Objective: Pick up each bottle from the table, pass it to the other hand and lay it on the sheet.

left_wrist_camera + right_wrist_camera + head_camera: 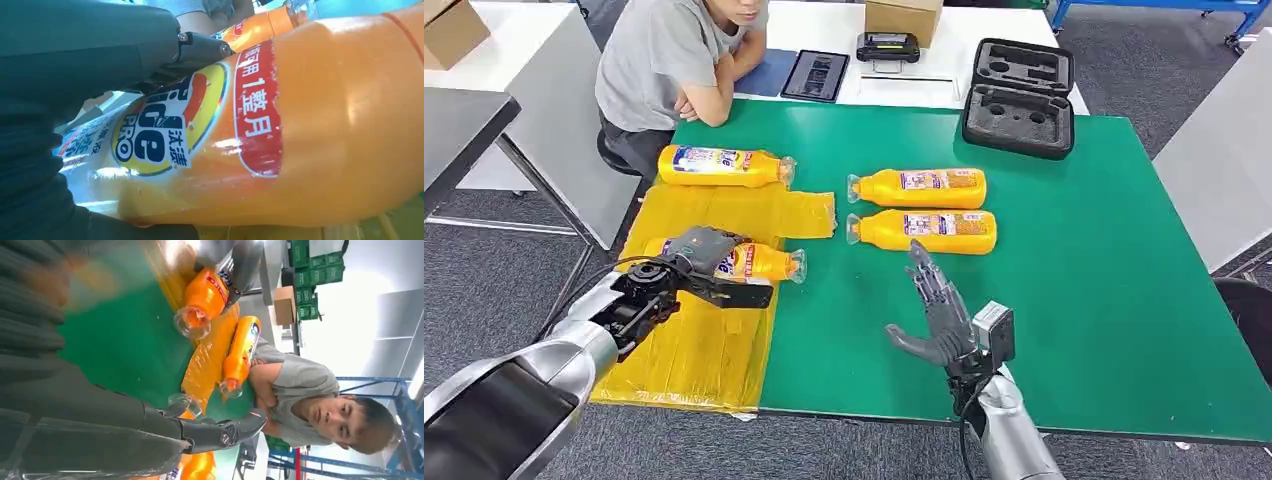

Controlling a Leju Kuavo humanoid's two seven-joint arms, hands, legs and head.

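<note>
My left hand (696, 262) grips an orange bottle (762, 264) by its body, lying sideways over the yellow sheet (709, 350), clear cap toward the right. The left wrist view has this bottle (310, 130) close up under my left hand (75, 70); I cannot tell whether it touches the sheet. A second bottle (722, 166) lies along the sheet's far edge. Two more bottles (919, 187) (924, 230) lie side by side on the green table (1074, 300). My right hand (939, 310) hovers open just in front of them, holding nothing, fingers (220, 432) spread.
A person (674, 60) sits at the table's far left corner with arms folded on its edge. A black foam case (1019, 97) rests on the far right of the green top. Behind it, a white table holds a tablet (815, 75), a black device (887, 46) and a cardboard box (904, 18).
</note>
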